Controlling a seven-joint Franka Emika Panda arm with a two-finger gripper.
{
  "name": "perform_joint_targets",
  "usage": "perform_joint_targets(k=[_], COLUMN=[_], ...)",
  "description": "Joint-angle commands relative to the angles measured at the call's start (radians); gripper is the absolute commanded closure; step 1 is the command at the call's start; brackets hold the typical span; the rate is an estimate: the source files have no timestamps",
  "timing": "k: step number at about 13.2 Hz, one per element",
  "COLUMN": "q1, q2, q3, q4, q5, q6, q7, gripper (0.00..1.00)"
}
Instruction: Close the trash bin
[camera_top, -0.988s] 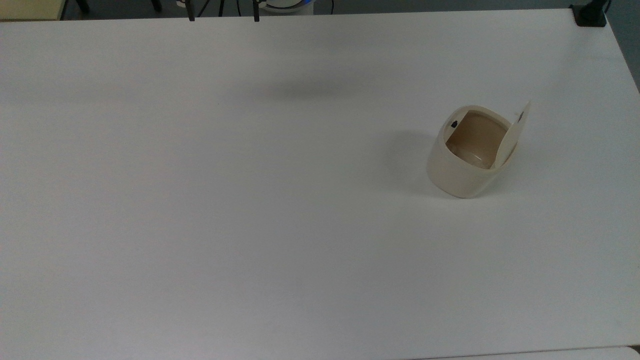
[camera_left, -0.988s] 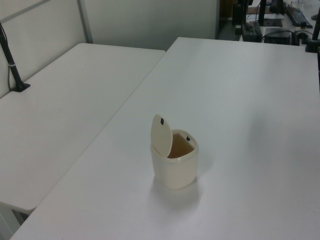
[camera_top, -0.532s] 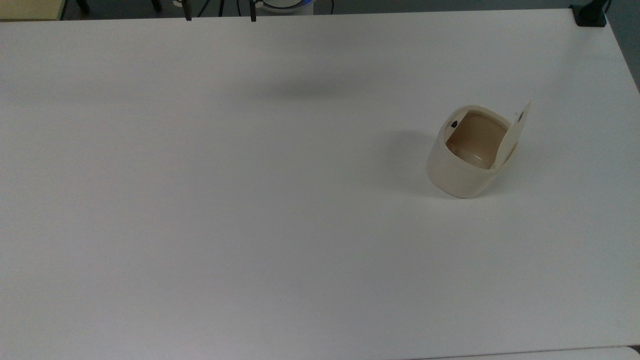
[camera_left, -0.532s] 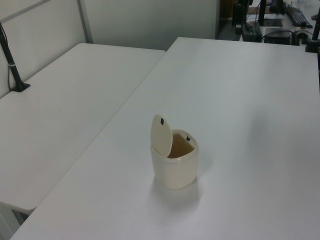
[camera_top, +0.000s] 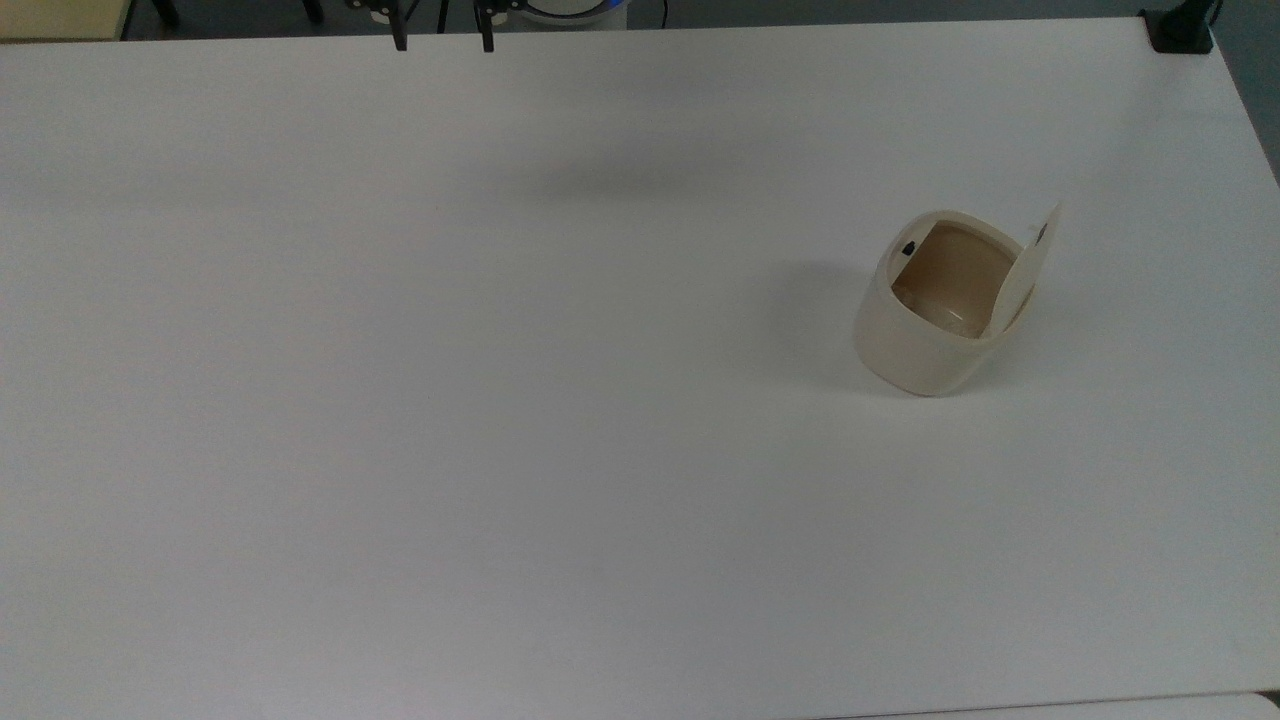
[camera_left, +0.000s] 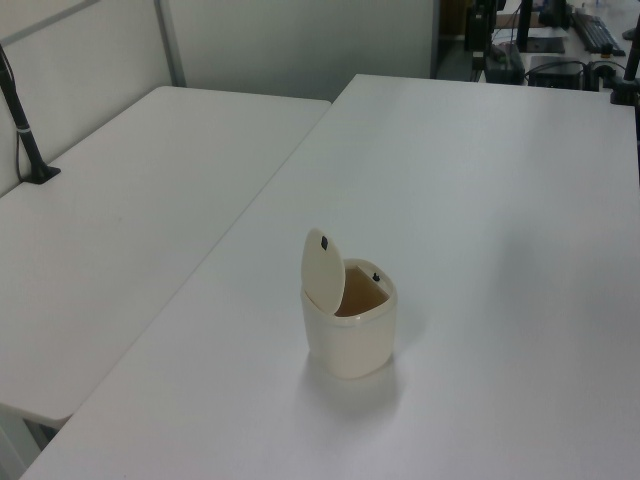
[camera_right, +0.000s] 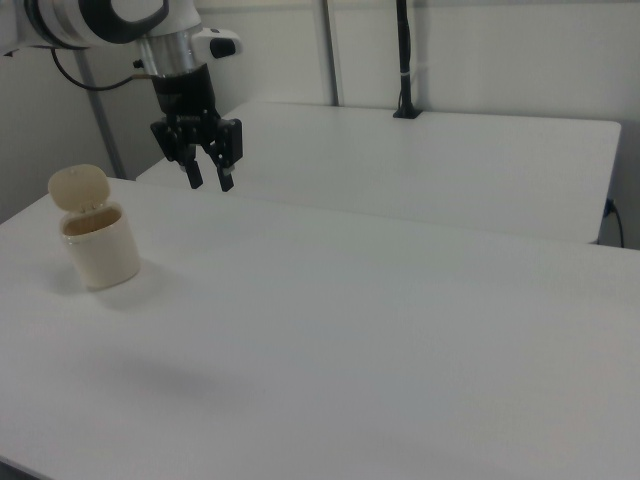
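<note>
Fingers of the gripper (camera_right: 209, 183) are spread apart in the air, nothing held. The trash bin (camera_top: 935, 315) is seen upright on the white table (camera_top: 500, 400), lid (camera_left: 323, 268) raised.

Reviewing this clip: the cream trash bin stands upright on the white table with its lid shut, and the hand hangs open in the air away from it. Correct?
Not quite. The lid is open, standing up from the rim so the tan inside shows, as the left view makes plain. The rest holds: the trash bin stands upright on the white table, and the hand hangs open in the air away from it.
</note>
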Motion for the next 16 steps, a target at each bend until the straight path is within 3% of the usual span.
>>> perform_joint_targets(k=[1,7,9,10,14,16], q1=[-0.009,0.013,0.095,0.146,0.314,0.391], q2=[-0.021,0.009,0.031,0.045,0.089,0.14], q3=[0.012,0.026,0.026,0.026,0.026,0.026], q4=[-0.023,-0.015,-0.006,-0.006,-0.004,-0.004], q5=[0.001,0.051,0.09,0.096,0.096,0.094], q6=[-0.007,0.069,0.146,0.188,0.423,0.565], q7=[-0.028,-0.124,-0.111,-0.108,0.01,0.005], gripper=[0.88,0.89,0.9,1.0,1.0,1.0])
